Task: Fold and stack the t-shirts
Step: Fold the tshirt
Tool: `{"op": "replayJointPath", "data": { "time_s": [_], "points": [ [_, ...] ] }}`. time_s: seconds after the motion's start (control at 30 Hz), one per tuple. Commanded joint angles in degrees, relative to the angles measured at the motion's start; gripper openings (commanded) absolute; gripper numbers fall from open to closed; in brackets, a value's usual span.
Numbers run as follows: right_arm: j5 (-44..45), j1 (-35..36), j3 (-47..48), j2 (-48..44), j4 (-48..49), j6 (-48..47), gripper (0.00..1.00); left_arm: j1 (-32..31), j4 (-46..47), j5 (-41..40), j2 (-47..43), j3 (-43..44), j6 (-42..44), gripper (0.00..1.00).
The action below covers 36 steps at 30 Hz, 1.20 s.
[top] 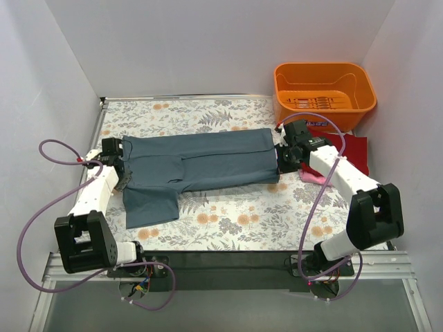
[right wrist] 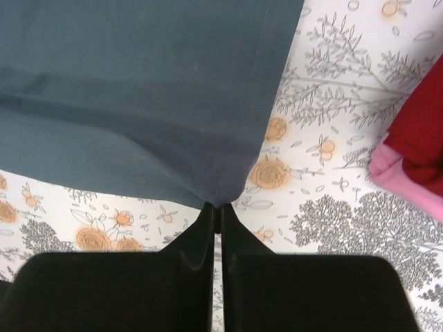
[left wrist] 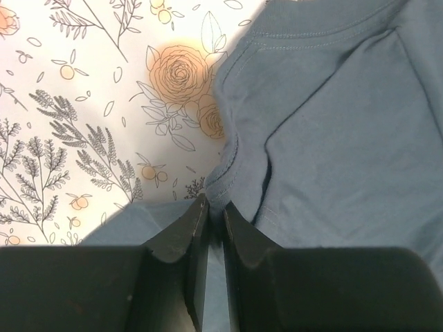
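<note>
left of the orange basket (top: 325, 66), the blue-grey t-shirt (top: 201, 162) lies stretched out on the floral cloth (top: 235, 221). left gripper (left wrist: 214, 207) pinches its seamed edge at the end farthest from the basket, and right gripper (right wrist: 217, 209) is clamped on the hem corner nearest it. dark red t-shirt (top: 354, 148) and pink t-shirt (top: 311, 177) sit just in front of the basket.

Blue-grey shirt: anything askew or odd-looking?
One sleeve sticks out toward the near edge at the left end of the blue-grey shirt; the rest is folded into a long band. Pink shirt pokes out from under the dark red shirt.
</note>
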Motion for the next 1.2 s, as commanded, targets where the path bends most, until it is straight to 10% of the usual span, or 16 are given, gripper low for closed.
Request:
{"op": "replayJointPath", "data": {
  "time_s": [0.0,1.17],
  "points": [
    [-0.89,-1.79,5.8,3.15,-0.97,-2.57,0.01,0.76,0.03,-1.18,2.59,3.07,0.8,0.14],
    [0.42,-5.48,18.91,22.23,2.98,-1.61,0.01,0.93,4.52,2.25,15.34,11.07,0.01,0.17]
  ]
}}
